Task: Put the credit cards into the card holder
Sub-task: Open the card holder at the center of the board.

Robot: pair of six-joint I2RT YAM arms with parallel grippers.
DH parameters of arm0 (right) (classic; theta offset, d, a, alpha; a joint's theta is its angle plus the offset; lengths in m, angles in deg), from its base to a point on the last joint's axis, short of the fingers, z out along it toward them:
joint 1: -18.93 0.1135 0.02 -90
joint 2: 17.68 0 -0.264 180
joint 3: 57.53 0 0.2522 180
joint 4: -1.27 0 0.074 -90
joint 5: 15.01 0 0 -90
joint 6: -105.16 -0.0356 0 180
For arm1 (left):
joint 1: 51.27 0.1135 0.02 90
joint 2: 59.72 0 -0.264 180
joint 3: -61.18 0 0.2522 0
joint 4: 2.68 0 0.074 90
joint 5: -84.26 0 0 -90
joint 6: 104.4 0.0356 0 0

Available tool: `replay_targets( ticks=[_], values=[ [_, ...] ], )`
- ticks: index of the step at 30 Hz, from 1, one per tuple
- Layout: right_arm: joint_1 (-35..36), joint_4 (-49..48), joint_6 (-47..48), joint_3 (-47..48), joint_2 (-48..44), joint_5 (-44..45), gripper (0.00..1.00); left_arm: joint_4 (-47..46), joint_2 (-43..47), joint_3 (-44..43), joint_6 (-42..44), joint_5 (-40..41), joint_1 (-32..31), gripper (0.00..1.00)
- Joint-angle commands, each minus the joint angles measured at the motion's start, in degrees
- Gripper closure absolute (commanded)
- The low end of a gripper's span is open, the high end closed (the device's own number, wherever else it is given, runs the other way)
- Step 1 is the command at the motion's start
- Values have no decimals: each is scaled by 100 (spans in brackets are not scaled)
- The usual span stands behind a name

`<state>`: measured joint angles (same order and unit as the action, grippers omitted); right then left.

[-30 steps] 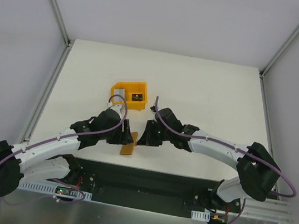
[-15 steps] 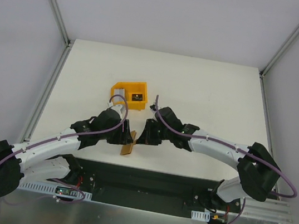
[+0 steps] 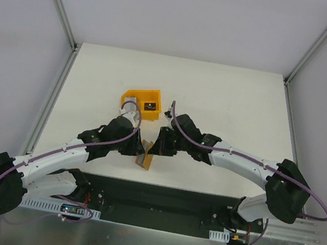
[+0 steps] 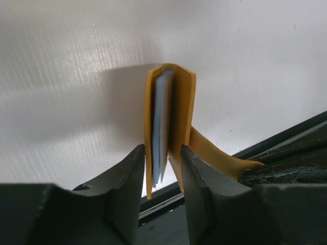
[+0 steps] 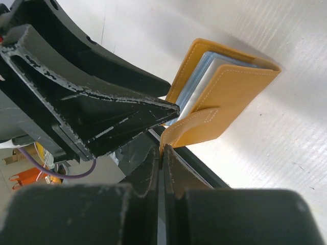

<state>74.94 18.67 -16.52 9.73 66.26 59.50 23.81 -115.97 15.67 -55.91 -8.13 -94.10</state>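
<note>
The orange-tan card holder [image 3: 145,158] is held in the air above the table's front part, folded almost closed. In the left wrist view my left gripper [image 4: 162,149] is closing on the card holder [image 4: 180,102], one finger on each side. Pale grey-blue leaves [image 4: 161,122] show between the covers; I cannot tell credit cards from pockets there. My right gripper [image 5: 162,151] is shut on the holder's snap tab [image 5: 196,127], which curves off the folded card holder [image 5: 240,84]. From above, the left gripper [image 3: 139,150] and the right gripper [image 3: 154,150] meet at the holder.
A yellow-orange plastic bin [image 3: 138,96] sits just behind the grippers, with a small dark flat piece [image 3: 149,105] and a pale grey piece [image 3: 131,103] in it. The black base rail [image 3: 158,199] runs right below the holder. White walls with metal posts enclose the table.
The left fingers have closed in on the holder's covers, folding it up from a flatter lie. The right gripper kept hold of the tab and rose slightly.
</note>
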Motion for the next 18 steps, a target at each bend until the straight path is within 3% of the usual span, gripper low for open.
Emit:
replay_targets(
  ticks=[1,8,14,18],
  values=[
    [-11,93,92,197,-168,2,99,-25,-35,-218,126,116,-50,71],
    [-46,120,92,109,-185,54,99,-34,-97,-121,65,169,-50,70],
    [-46,128,74,-67,-168,81,99,-130,-211,-148,74,2,-50,85],
    [-55,93,39,-181,-141,55,99,-332,-229,-34,39,-164,-50,89]
  ],
)
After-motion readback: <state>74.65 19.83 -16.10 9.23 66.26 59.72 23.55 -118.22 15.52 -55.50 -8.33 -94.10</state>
